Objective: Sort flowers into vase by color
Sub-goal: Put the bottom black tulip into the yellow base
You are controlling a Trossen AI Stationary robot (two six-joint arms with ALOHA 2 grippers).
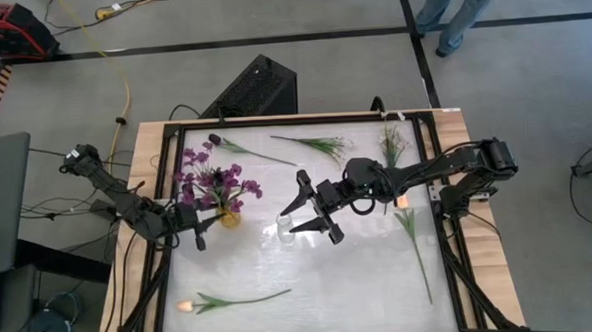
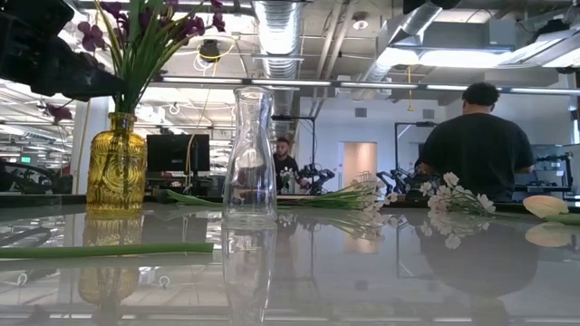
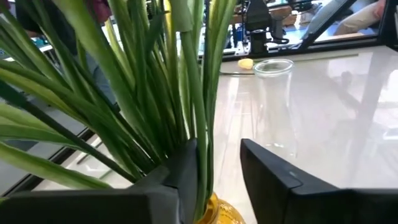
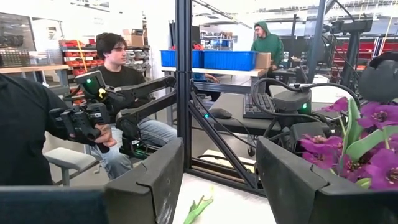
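Vases (image 1: 228, 218) number two; five flowers (image 1: 237, 301) lie loose.

Bright, even overhead light — ceiling fixtures glare off the glossy table (image 2: 362, 272), mirroring the clear vase (image 2: 250, 154) — while close stems (image 3: 155, 93) at twelve o'clock blur.

Grey floor (image 1: 533, 86), exposed ceiling ducts (image 2: 279, 23), blue bins (image 4: 214, 59) on shelf, seated person (image 4: 118, 68).
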